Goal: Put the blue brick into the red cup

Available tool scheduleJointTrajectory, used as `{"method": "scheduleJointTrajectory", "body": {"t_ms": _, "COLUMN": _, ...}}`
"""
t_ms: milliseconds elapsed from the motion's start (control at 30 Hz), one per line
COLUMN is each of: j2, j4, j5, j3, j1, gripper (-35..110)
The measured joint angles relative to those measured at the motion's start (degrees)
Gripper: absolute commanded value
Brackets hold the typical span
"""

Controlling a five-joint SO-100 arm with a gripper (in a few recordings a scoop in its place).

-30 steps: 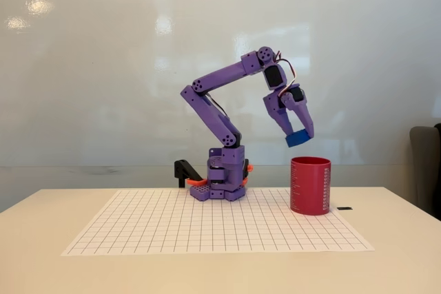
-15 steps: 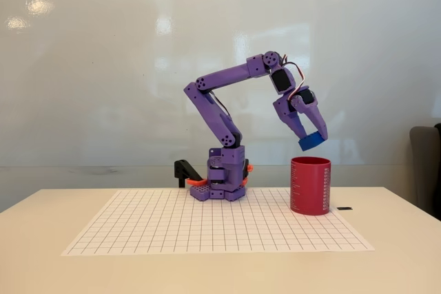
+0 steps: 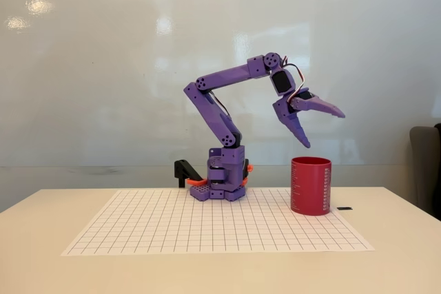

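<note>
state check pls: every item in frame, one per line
Purple two-finger claw: open wide, empty, above the cup.
Dark-red cylindrical cup: upright on the grid mat, to the right of the arm base.
White grid mat: flat on the table.
Small black object: lying on the table, right of the cup.

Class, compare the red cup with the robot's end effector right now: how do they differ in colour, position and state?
The red cup is dark red; the end effector is purple. The cup stands upright on the gridded sheet; the end effector hangs in the air above it. The cup is a closed cylinder with an open top; the end effector's fingers are spread wide apart, holding nothing. Both sit at the picture's right side.
</note>
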Motion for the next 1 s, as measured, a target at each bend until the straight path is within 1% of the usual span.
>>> {"method": "scheduleJointTrajectory", "body": {"t_ms": 100, "j2": 0.0, "j4": 0.0, "j5": 0.0, "j3": 0.0, "j1": 0.0, "gripper": 55}}
{"method": "scheduleJointTrajectory", "body": {"t_ms": 133, "j2": 0.0, "j4": 0.0, "j5": 0.0, "j3": 0.0, "j1": 0.0, "gripper": 51}}
{"method": "scheduleJointTrajectory", "body": {"t_ms": 167, "j2": 0.0, "j4": 0.0, "j5": 0.0, "j3": 0.0, "j1": 0.0, "gripper": 38}}
{"method": "scheduleJointTrajectory", "body": {"t_ms": 200, "j2": 0.0, "j4": 0.0, "j5": -0.1, "j3": 0.0, "j1": 0.0, "gripper": 15}}
{"method": "scheduleJointTrajectory", "body": {"t_ms": 233, "j2": 0.0, "j4": 0.0, "j5": -0.6, "j3": 0.0, "j1": 0.0, "gripper": 0}}
{"method": "scheduleJointTrajectory", "body": {"t_ms": 667, "j2": 0.0, "j4": 0.0, "j5": -3.1, "j3": 0.0, "j1": 0.2, "gripper": -1}}
{"method": "scheduleJointTrajectory", "body": {"t_ms": 767, "j2": 0.0, "j4": -1.4, "j5": -4.6, "j3": 0.0, "j1": 1.9, "gripper": -1}}
{"method": "scheduleJointTrajectory", "body": {"t_ms": 867, "j2": 0.0, "j4": -3.3, "j5": -7.6, "j3": 0.0, "j1": 8.7, "gripper": -1}}
{"method": "scheduleJointTrajectory", "body": {"t_ms": 1000, "j2": 0.2, "j4": -7.1, "j5": -12.9, "j3": 0.0, "j1": 25.8, "gripper": -1}}
